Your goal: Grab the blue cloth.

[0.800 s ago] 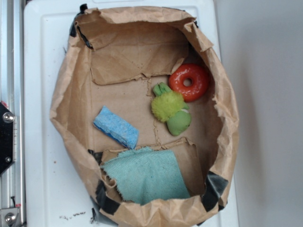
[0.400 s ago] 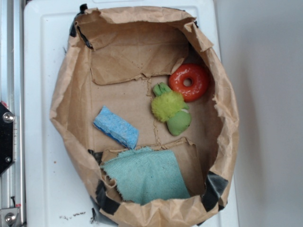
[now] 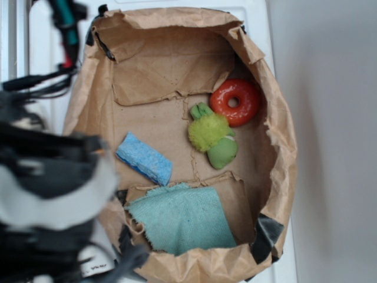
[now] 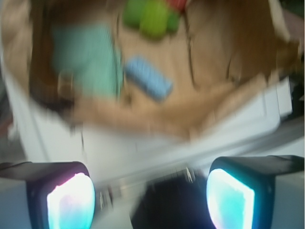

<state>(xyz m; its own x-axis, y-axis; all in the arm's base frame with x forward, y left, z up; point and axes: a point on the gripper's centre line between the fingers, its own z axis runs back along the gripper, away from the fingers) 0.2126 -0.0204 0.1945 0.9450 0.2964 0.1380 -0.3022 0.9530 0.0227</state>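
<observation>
- My arm [image 3: 50, 200] has swung into the exterior view at the left; earlier it was out of frame.
- My pincer [image 4: 151, 193] is spread open, holding nothing, outside the brown paper bag [image 3: 277, 127].
- The flat pale teal terry cloth [image 3: 181, 218] lies on the bag's floor, near edge.
- The bright-blue sponge block [image 3: 144, 158] sits just beside it; the green plush toy [image 3: 213, 140] and red ring [image 3: 235, 102] are farther off.
</observation>
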